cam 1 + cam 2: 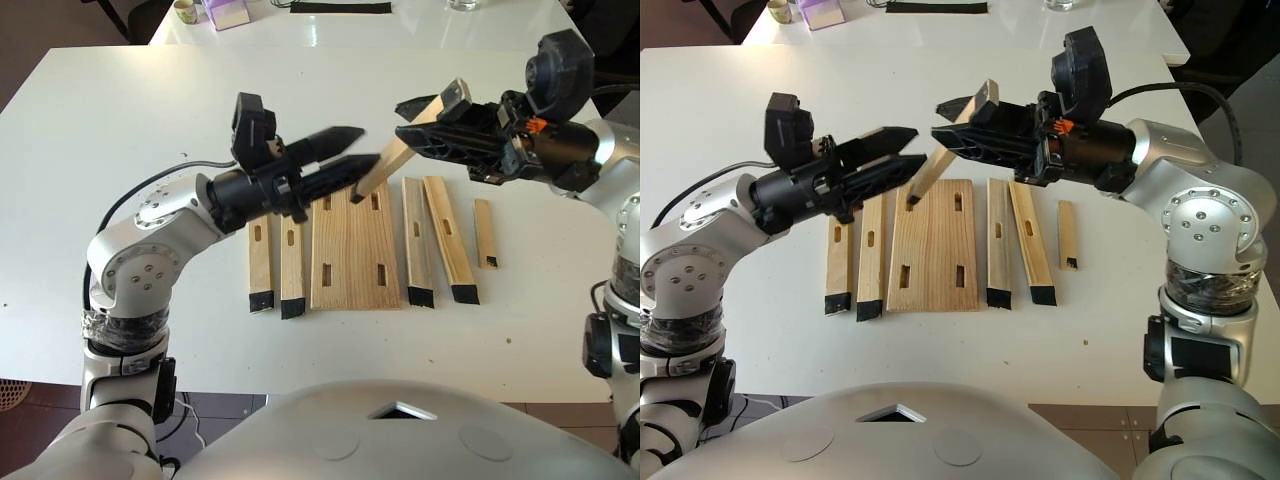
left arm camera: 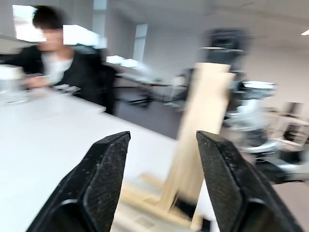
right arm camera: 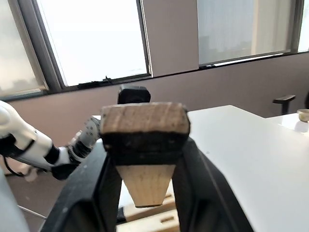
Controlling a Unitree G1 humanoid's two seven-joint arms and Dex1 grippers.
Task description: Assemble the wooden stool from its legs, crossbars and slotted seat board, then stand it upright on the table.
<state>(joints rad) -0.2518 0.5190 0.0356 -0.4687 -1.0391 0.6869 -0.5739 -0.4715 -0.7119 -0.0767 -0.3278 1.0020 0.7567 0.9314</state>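
Right gripper [image 1: 405, 118] clamped on tilted crossbar [image 1: 385, 168], crossbar's lower end well above seat board [image 1: 350, 260] below and ahead of it, left gripper [image 1: 364, 145] jaws apart, tips just beside crossbar

Bright, even daylight, white bench [image 1: 110, 130] with a mild sheen, only faint soft shadows on it, windows [image 3: 91, 38] blown out to white behind.

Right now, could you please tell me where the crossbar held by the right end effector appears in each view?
Left eye: crossbar slanting, just right of centre.
Right eye: crossbar slanting, left of centre.
Left wrist: crossbar beyond the left end effector.
Right wrist: crossbar end-on, centre.
Landmark: seat board.
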